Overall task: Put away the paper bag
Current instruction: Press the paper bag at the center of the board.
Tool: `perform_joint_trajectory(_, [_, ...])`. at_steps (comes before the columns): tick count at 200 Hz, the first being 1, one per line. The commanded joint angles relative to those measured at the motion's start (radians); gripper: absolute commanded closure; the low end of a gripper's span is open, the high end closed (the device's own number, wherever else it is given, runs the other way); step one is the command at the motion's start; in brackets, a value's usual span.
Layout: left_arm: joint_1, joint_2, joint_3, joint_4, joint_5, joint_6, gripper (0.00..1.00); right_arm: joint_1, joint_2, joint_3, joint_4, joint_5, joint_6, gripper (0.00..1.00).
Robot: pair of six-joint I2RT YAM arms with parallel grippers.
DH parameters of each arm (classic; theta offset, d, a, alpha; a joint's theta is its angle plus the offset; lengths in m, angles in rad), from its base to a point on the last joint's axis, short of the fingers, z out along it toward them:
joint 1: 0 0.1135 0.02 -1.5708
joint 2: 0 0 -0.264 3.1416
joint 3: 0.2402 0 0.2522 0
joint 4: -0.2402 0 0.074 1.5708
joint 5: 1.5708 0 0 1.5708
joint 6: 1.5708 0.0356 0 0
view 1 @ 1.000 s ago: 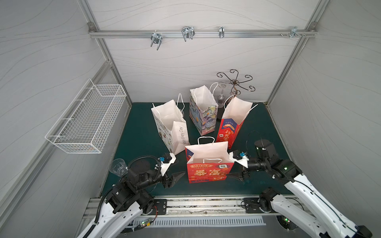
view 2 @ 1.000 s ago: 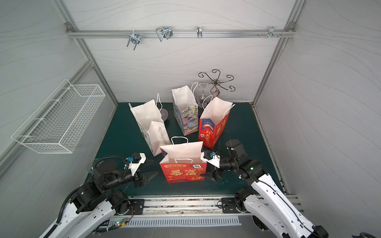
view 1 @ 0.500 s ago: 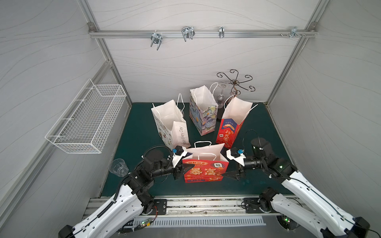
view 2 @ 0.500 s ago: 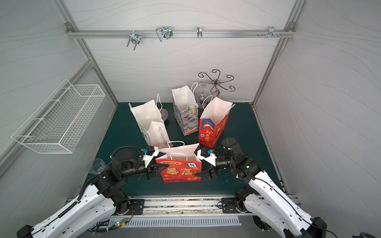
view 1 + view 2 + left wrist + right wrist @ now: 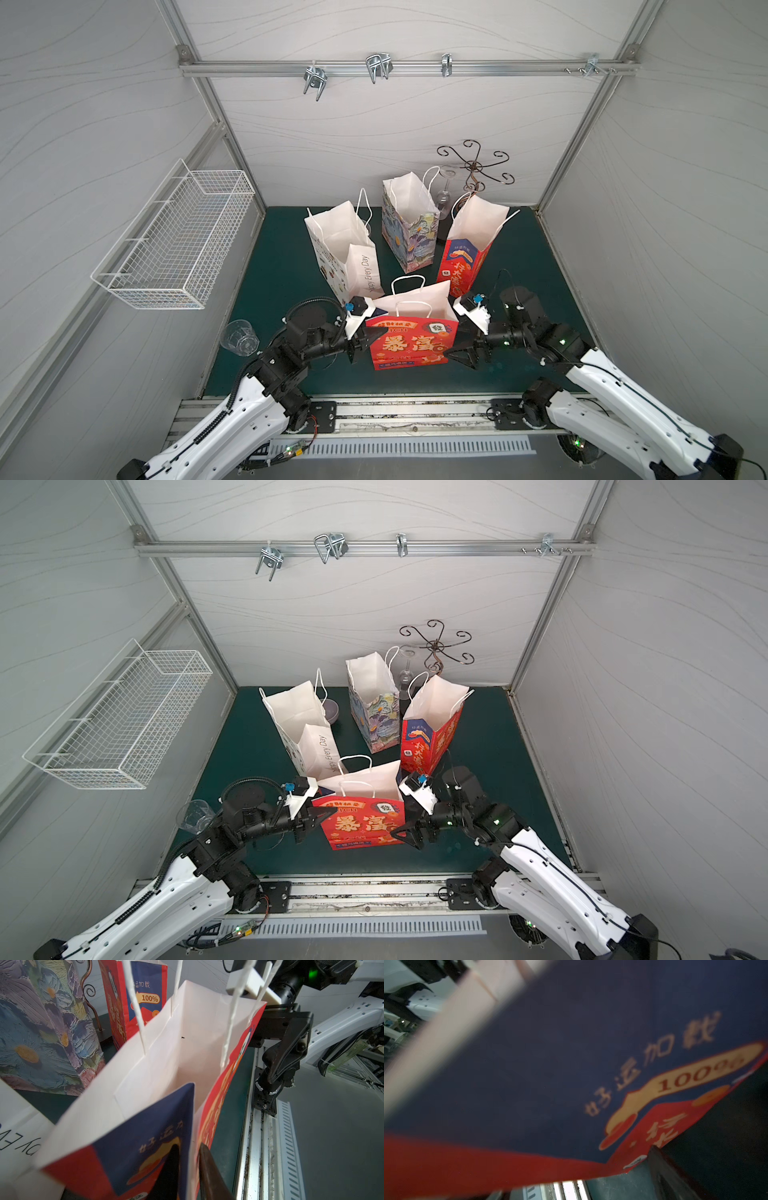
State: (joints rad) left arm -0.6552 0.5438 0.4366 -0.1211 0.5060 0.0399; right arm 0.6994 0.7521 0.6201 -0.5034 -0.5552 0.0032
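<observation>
Left wrist: red paper bag [image 5: 145,1088] reads, seemingly, "100%".

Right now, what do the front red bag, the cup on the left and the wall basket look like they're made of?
The front red bag looks like paper: plain white inside, printed red outside, sharp creases, twisted white cord handles. The cup appears to be clear glass or plastic; the floor shows through it, so I cannot tell which. The wall basket looks like white-coated metal wire in an open grid.
</observation>
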Motion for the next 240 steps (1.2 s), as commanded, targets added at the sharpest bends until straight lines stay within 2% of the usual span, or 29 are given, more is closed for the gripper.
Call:
perform_joint_trajectory(1, [-0.001, -0.032, -0.013, 0.052, -0.012, -0.004, 0.80, 0.028, 0.017, -0.049, 0.073, 0.131, 0.149, 0.02])
perform_joint_trajectory(48, [0.000, -0.035, -0.022, 0.055, -0.014, -0.015, 0.80, 0.104, 0.021, -0.221, 0.396, 0.054, 0.241, 0.01])
perform_joint_trajectory(94, [0.000, -0.009, -0.016, 0.064, -0.019, -0.016, 0.82, 0.237, 0.029, -0.214, 0.535, 0.032, 0.171, 0.01])
perform_joint_trajectory(148, [-0.001, 0.007, -0.018, 0.064, -0.027, -0.012, 0.84, 0.261, -0.108, -0.156, 0.484, 0.041, 0.116, 0.01])
perform_joint_trajectory(190, [0.000, 0.031, -0.012, 0.071, -0.024, -0.015, 0.84, 0.261, -0.089, -0.062, 0.490, 0.015, 0.070, 0.01])
perform_joint_trajectory(205, [0.000, 0.032, -0.012, 0.069, -0.024, -0.016, 0.85, 0.261, -0.091, -0.010, 0.421, 0.075, 0.019, 0.01])
perform_joint_trajectory(220, [-0.001, 0.028, -0.010, 0.068, -0.029, -0.014, 0.86, 0.252, -0.099, 0.055, 0.297, 0.194, -0.046, 0.01])
perform_joint_trajectory(240, [0.000, 0.021, -0.013, 0.062, -0.034, -0.012, 0.86, 0.173, -0.118, 0.121, 0.143, 0.249, -0.129, 0.01])
